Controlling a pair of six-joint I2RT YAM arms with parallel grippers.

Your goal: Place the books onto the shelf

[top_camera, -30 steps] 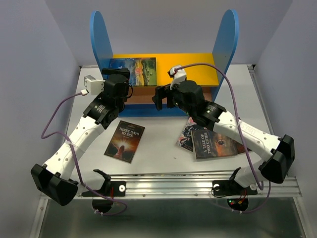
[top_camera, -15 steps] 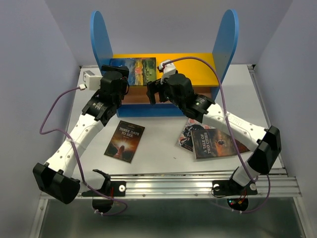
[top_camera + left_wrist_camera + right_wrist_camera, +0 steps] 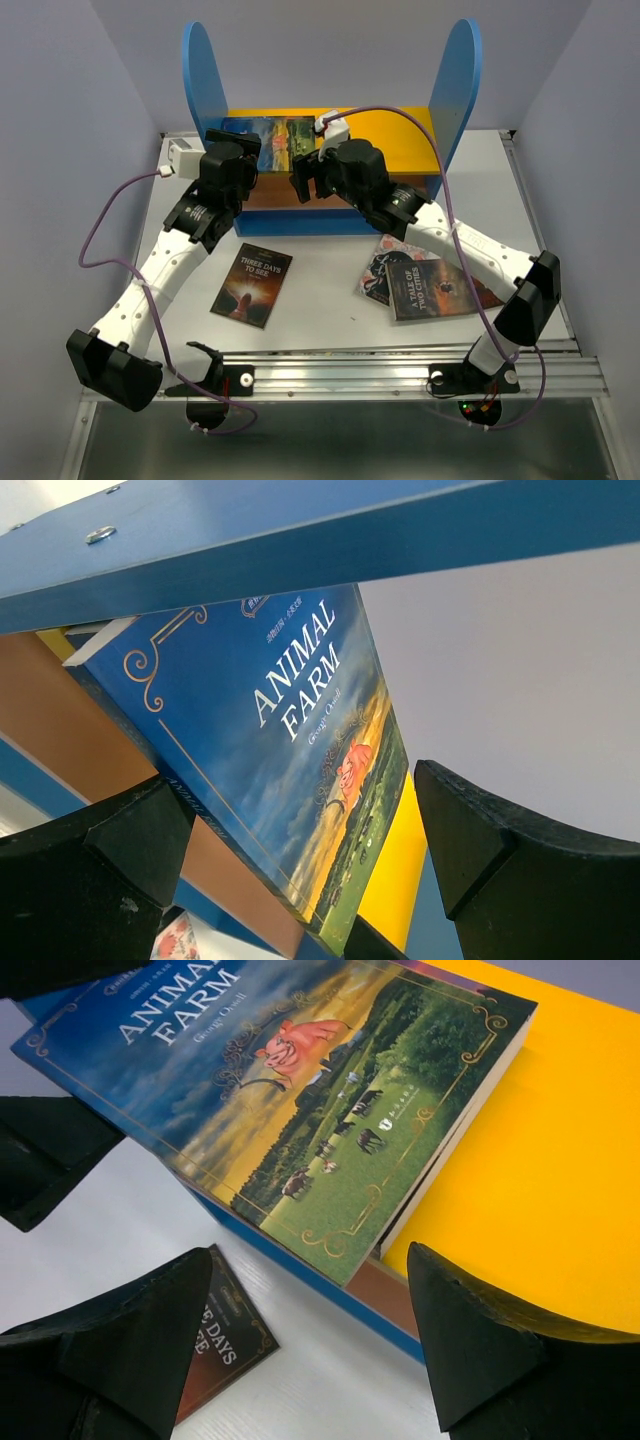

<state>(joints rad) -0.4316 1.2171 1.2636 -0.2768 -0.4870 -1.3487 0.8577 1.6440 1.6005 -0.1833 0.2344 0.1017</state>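
Observation:
The shelf (image 3: 455, 75) stands at the back with blue side panels and a yellow top board (image 3: 390, 140). A blue "Animal Farm" book (image 3: 268, 135) lies on the left part of that board, its front edge overhanging. My left gripper (image 3: 250, 162) is open at the book's left front corner, the cover (image 3: 290, 750) showing between its fingers (image 3: 490, 860). My right gripper (image 3: 305, 182) is open just above the book's right front corner (image 3: 340, 1190), holding nothing. Other books lie on the table: "Three Days to See" (image 3: 252, 283), "A Tale of Two Cities" (image 3: 437, 290) and a floral one (image 3: 383, 262).
The shelf's brown middle board (image 3: 385, 1295) and blue bottom board (image 3: 300, 224) lie below the book's overhang. Purple cables (image 3: 100, 250) loop beside both arms. Grey walls close in the table on the left, right and back. A metal rail (image 3: 400, 365) runs along the near edge.
My right arm has swung left and toward the shelf, ending at the right front corner of the Animal Farm book. The left gripper has edged slightly toward the shelf. The books have not moved.

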